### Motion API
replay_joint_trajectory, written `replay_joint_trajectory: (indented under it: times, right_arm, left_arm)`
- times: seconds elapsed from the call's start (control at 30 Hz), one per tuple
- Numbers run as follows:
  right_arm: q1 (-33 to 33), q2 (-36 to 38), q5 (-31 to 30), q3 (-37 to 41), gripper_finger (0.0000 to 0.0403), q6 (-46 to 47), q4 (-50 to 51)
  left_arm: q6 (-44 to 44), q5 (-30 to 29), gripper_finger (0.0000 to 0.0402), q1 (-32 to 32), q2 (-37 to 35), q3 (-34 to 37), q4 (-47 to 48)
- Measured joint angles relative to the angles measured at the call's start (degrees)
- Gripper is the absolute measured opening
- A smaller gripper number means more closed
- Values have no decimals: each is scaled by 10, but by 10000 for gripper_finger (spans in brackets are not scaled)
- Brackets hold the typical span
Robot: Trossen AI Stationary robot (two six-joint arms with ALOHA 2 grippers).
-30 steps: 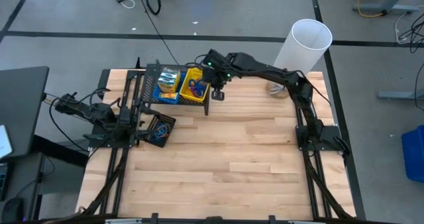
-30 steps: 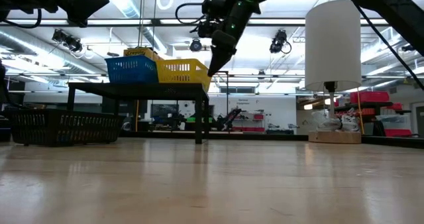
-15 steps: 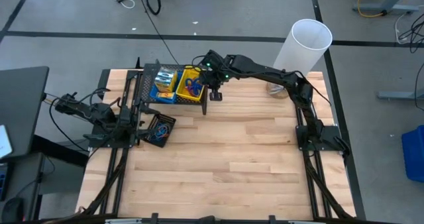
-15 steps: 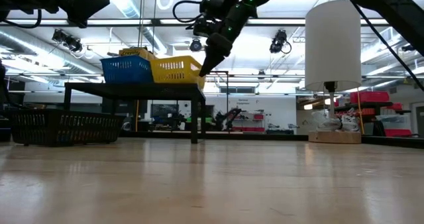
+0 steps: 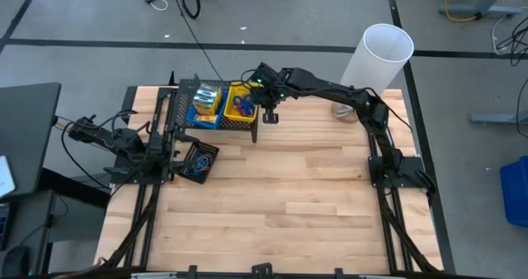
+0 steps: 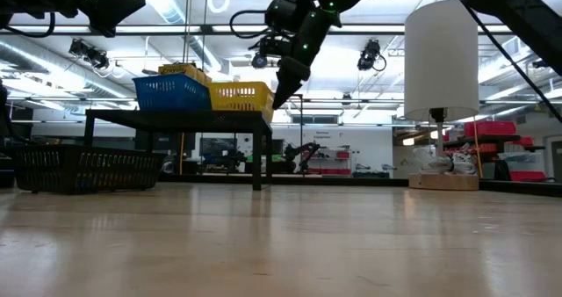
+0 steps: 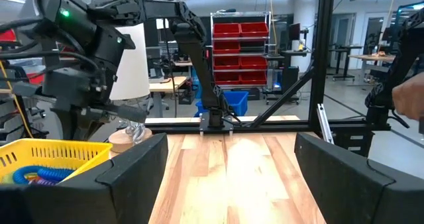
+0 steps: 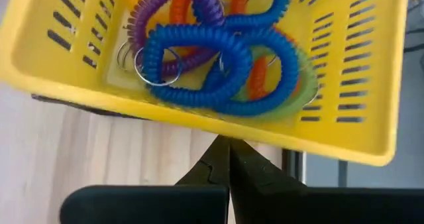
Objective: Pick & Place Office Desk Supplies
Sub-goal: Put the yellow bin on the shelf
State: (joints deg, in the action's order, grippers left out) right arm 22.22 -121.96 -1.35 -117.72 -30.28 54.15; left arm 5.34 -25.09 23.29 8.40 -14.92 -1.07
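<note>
A yellow bin (image 5: pixel 240 106) full of coiled blue, purple, orange and green loops (image 8: pixel 218 58) stands on the black wire-mesh rack (image 5: pixel 216 122) at the table's far left. Beside it is a blue bin (image 5: pixel 206 104) with crayon boxes. My right gripper (image 5: pixel 264 107) is shut, its tips at the yellow bin's right wall. A black bin (image 5: pixel 198 161) lies on the table in front of the rack. My left gripper (image 7: pixel 228 148) waits open at the table's left edge, with nothing between its fingers. My right gripper meets the outer face of the yellow bin's right wall, at its lower edge (image 8: pixel 232 132), with its shut fingertips (image 8: pixel 228 151). The fingers slant down from the table's right side. The bin stays upright on the rack.
A tall white cylinder (image 5: pixel 378 54) stands on a wooden base (image 5: pixel 346 112) at the far right. The wooden tabletop (image 5: pixel 289 196) stretches bare between the two arms and toward the near edge.
The rack with both bins has slid a little toward the table's left edge. My right gripper has stayed nearly in place, still shut at the yellow bin's right wall, and has rolled slightly.
</note>
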Motion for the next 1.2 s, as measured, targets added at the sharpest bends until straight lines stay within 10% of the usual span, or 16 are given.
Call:
replay_joint_trajectory:
  times: [1.2]
  right_arm:
    - [-1,-33,0,0,0,-116,-93]
  left_arm:
    - [-4,-6,335,0,0,0,10]
